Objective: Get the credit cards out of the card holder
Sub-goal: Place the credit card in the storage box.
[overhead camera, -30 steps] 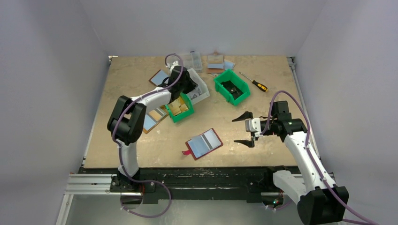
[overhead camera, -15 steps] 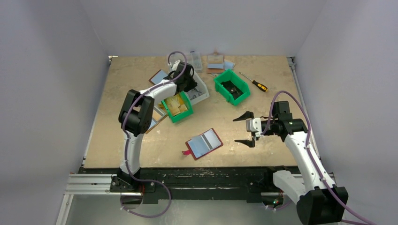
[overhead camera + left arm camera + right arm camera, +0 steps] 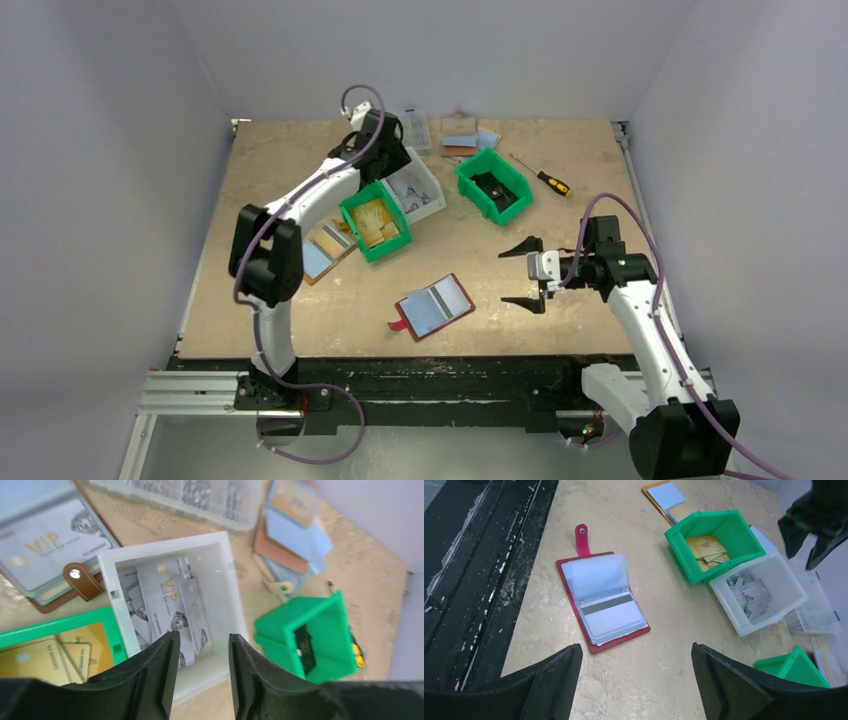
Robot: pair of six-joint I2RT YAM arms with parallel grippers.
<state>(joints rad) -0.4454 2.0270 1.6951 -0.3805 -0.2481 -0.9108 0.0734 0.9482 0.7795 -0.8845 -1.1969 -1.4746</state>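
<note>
Top external view: the card holder [image 3: 435, 306] lies open and flat on the near part of the table [image 3: 290, 320], between the two arms, closer to the right one. Its long axis runs on a diagonal. The red tab [image 3: 398, 325] points toward the near left, and the other end points toward the far right. In the right wrist view a credit card [image 3: 613, 616] with a dark band sits in the panel farther from the tab. The card's long side lies across the holder's long axis, and a clear sleeve over the panel next to the tab stands slightly lifted.

The right gripper [image 3: 508, 276] hovers just to the right of the holder without touching it. Its fingers are spread wide and nothing is between them. The left gripper [image 3: 200, 672] hangs over the white bin [image 3: 227, 580] far from the holder. Its fingers are parted with a gap and hold nothing. Through that gap grey VIP cards [image 3: 167, 597] show, lying in the bin.

Compared with a second ago, the left arm's wrist has pulled back toward the far edge. The green bin [image 3: 375, 228] of yellowish cards, which the arm partly covered before, now shows almost whole. The left elbow has also swung, first inward and then back out to the left. The right gripper has shifted only slightly to the right. The card holder lies where it lay, pointing the same way.
</note>
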